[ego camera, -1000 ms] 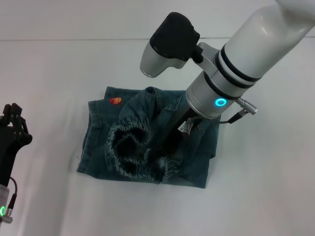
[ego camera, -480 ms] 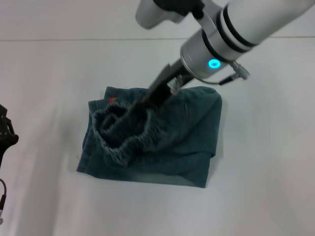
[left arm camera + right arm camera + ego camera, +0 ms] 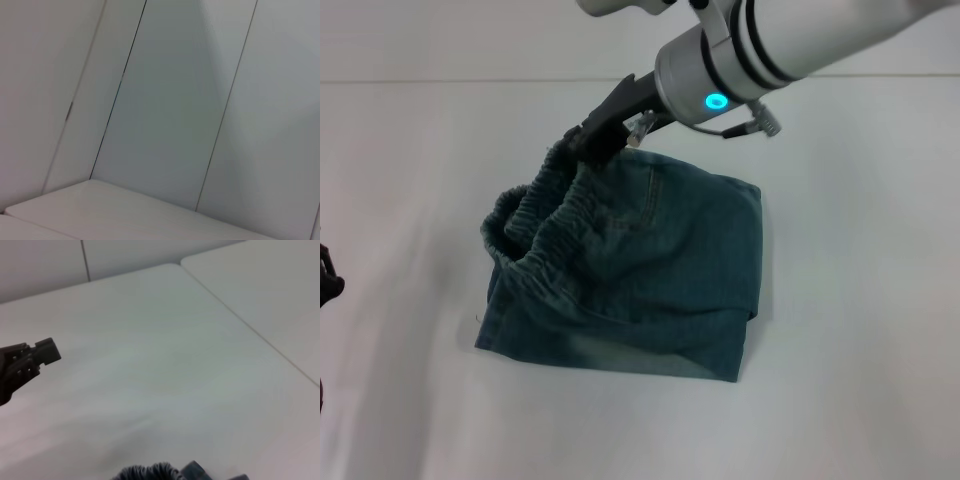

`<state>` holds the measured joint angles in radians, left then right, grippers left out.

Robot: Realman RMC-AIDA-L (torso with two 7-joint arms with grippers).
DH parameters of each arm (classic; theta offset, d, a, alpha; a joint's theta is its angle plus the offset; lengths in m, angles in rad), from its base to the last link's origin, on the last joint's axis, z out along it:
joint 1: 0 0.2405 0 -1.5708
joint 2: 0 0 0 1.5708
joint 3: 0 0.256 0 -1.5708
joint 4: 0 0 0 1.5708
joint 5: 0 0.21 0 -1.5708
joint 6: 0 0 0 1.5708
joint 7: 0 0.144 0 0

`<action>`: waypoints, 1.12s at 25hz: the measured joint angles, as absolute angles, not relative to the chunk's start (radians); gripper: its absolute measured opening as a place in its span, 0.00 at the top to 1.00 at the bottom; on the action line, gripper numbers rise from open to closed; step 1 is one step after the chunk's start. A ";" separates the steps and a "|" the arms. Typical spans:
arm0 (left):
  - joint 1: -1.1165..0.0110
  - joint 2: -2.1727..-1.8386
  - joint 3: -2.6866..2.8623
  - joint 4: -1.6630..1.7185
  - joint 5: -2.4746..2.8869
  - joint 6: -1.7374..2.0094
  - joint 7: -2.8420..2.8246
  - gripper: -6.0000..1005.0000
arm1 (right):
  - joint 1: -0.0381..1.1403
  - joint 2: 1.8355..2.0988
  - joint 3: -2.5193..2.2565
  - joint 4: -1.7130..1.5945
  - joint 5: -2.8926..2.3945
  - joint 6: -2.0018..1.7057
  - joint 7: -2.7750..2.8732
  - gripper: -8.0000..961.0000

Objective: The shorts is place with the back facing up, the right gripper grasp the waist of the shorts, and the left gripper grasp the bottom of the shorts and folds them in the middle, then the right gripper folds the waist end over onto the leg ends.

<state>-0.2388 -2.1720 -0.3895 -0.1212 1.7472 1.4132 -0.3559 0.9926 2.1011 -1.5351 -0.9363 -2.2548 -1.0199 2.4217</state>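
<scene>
On the white table [image 3: 860, 330], the blue-green washed denim shorts [image 3: 660, 270] lie already folded once lengthwise into a narrow stack, near the centre of the work area. The black two-fingered right gripper [image 3: 592, 143] is clamped on the gathered, ruffled elastic waistband [image 3: 535, 215] at the stack's far left corner, holding that end raised off the table while the rest of the stack rests flat. Gripping at the band gives a thick, firm purchase, and the lift lets the upper half drape freely so it can be carried across without dragging the lower layers. The straight hemmed leg ends [image 3: 620, 352] lie along the left edge, flat on the table, and are judged to be the landing zone for the waist end. The fold is judged part-way complete: the band is over the stack but not yet laid down.

The black left gripper [image 3: 22, 367] sits well off to the left, clear of the fabric; its fingers are nearly together. Risk: cloth bunching unevenly on release.
</scene>
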 joint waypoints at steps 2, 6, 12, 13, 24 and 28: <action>-0.239 -2.172 -0.390 -0.121 1.747 1.411 -0.356 0.90 | 0.997 2.102 -1.546 -0.876 -2.201 -0.964 2.378 0.92; -0.239 -2.172 -0.390 -0.121 1.747 1.408 -0.356 0.90 | 0.993 2.105 -1.555 -0.785 -2.094 -0.848 2.297 0.91; -0.242 -2.172 -0.389 -0.121 1.747 1.407 -0.356 0.90 | 0.926 2.102 -1.553 -0.739 -1.823 -0.756 2.082 0.90; -0.242 -2.172 -0.388 -0.121 1.748 1.407 -0.356 0.90 | 0.926 2.102 -1.553 -0.739 -1.823 -0.756 2.082 0.86; -0.225 -2.170 -0.387 -0.109 1.754 1.447 -0.360 0.89 | 0.648 2.086 -1.376 -0.870 -1.540 -0.951 1.820 0.35; -0.211 -2.168 -0.305 -0.045 1.760 1.523 -0.431 0.85 | 0.541 2.073 -1.206 -0.862 -1.542 -1.175 1.740 0.26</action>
